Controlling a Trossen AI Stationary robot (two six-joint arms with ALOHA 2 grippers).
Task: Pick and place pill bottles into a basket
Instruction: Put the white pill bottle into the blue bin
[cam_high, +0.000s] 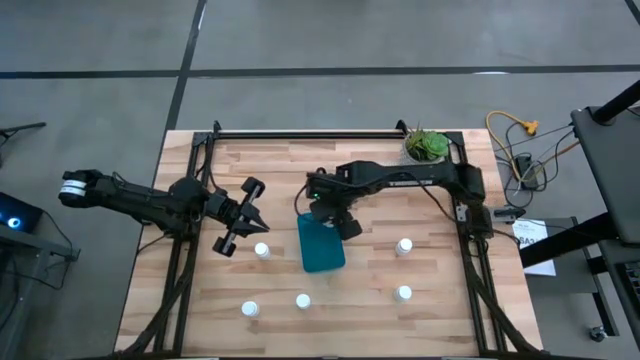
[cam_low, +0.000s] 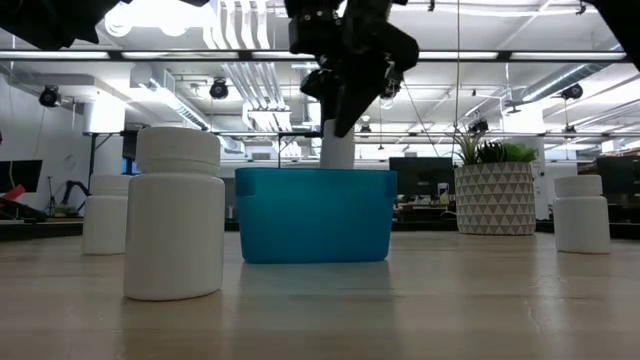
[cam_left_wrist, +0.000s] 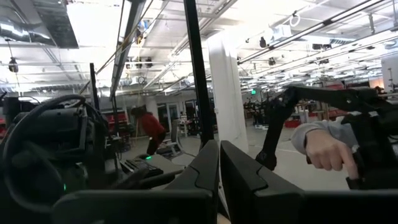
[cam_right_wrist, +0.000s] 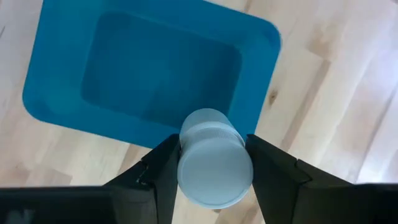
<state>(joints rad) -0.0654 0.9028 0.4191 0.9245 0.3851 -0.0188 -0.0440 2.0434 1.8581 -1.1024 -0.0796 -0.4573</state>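
Observation:
The teal basket (cam_high: 321, 245) (cam_low: 315, 215) (cam_right_wrist: 149, 74) stands on the table's middle. My right gripper (cam_high: 336, 216) (cam_right_wrist: 214, 171) hangs over the basket's far end, shut on a white pill bottle (cam_low: 338, 146) (cam_right_wrist: 213, 155). Other pill bottles stand upright on the wood: one left of the basket (cam_high: 262, 250), two near the front (cam_high: 250, 309) (cam_high: 303, 301), and two on the right (cam_high: 404, 246) (cam_high: 404, 293). My left gripper (cam_high: 250, 216) (cam_left_wrist: 219, 180) is shut and held in the air left of the basket, touching nothing. My right gripper pinches the pill bottle's upper part (cam_right_wrist: 186, 163) between its two fingers (cam_right_wrist: 160, 171), one on each side. The fingers come from above, pointing steeply down. The bottle hangs roughly upright below them, clear of the table, its lower end (cam_low: 338, 160) near the level of the basket's rim.
A white patterned pot with a green plant (cam_high: 427, 146) (cam_low: 497, 195) stands at the far right corner. Black frame rails (cam_high: 185, 270) run along the table's sides. Beyond the table, the left wrist view shows a person's hand (cam_left_wrist: 323, 149).

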